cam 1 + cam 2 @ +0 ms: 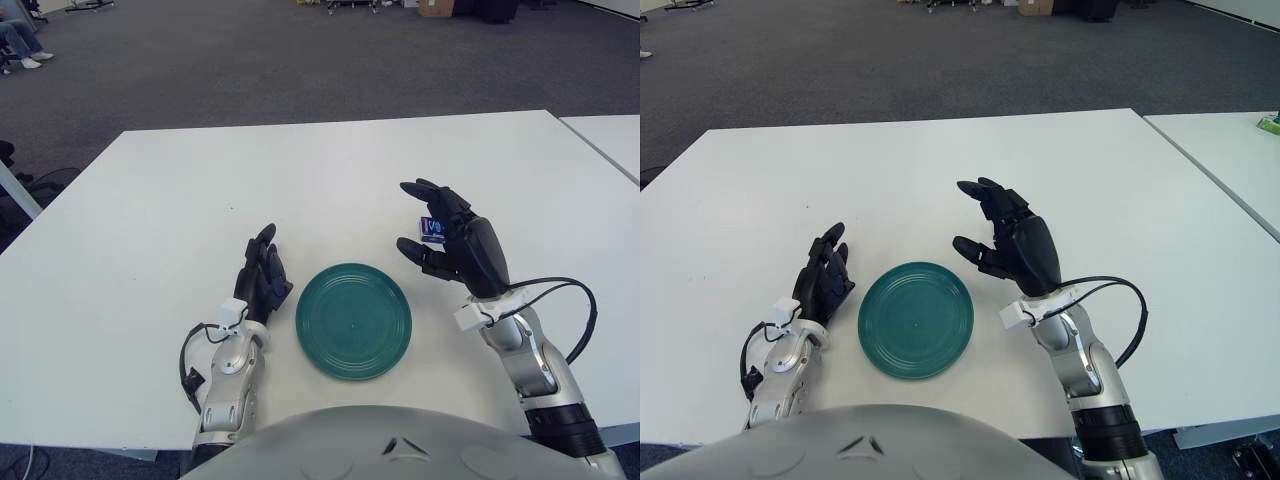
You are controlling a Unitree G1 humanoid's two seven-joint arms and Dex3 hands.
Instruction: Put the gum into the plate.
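Observation:
A green round plate [353, 320] lies on the white table [300, 180] near the front edge. The gum, a small blue pack [431, 229], lies on the table behind and to the right of the plate, partly hidden by my right hand. My right hand [418, 216] is raised above the table over the gum, fingers spread and holding nothing. In the right eye view the hand [985, 225] hides the gum completely. My left hand [262, 270] rests on the table just left of the plate, fingers relaxed and empty.
A second white table [612, 135] stands close on the right, with a small green item [1268, 124] on it. A black cable [575, 300] loops from my right wrist. Grey carpet lies beyond the table's far edge.

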